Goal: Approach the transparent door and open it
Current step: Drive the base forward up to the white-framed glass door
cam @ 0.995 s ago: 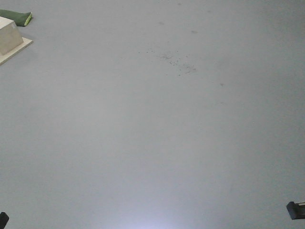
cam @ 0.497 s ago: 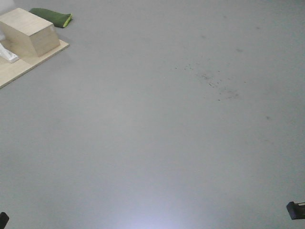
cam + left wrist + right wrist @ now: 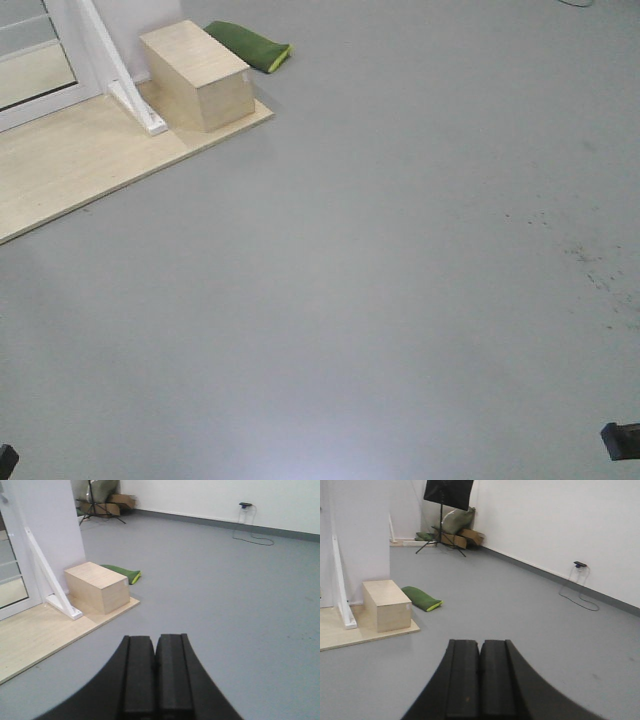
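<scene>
A barred glass panel (image 3: pixel 30 55) in a white frame shows at the far top left of the front view, cut by the edge. It also shows at the left edge of the left wrist view (image 3: pixel 9 577). No handle shows on it, so I cannot tell if it is the transparent door. My left gripper (image 3: pixel 155 639) is shut and empty, held over bare grey floor. My right gripper (image 3: pixel 480 642) is shut and empty too. Both are far from the panel.
A white post with a triangular brace (image 3: pixel 115 70) stands on a light wooden platform (image 3: pixel 70 170). A wooden box (image 3: pixel 195 75) sits beside it and a green bag (image 3: pixel 250 45) lies behind. A tripod and cardboard boxes (image 3: pixel 451 527) stand by the far wall.
The front view has swung left. The platform, box and green bag have shifted right and down in the frame. The white post and glass panel have come into view.
</scene>
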Robot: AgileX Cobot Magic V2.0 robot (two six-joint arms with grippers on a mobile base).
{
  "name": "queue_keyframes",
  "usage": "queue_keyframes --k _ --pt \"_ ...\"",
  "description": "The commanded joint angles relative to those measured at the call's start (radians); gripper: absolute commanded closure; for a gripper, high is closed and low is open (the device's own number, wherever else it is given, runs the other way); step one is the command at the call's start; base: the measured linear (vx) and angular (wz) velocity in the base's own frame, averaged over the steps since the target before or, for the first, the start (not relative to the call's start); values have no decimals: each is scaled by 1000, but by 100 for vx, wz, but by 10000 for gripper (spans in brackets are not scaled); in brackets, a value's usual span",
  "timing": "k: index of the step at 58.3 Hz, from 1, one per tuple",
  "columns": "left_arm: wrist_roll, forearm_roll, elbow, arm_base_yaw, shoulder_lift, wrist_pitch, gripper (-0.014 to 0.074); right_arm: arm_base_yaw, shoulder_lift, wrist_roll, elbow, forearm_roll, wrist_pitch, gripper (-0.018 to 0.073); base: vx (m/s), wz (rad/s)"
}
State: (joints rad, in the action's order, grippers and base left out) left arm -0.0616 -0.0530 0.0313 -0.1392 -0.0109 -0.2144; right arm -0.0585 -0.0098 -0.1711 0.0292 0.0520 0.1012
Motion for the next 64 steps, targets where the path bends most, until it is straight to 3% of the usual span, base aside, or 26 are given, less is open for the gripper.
queue_keyframes --k 1,64 --pt "7 -5 8 -1 -13 82 594 1 -17 -5 4 -5 -80 561 56 48" --pt "7 -5 8 -1 -13 82 594 1 -17 -5 4 -5 -80 561 57 47"
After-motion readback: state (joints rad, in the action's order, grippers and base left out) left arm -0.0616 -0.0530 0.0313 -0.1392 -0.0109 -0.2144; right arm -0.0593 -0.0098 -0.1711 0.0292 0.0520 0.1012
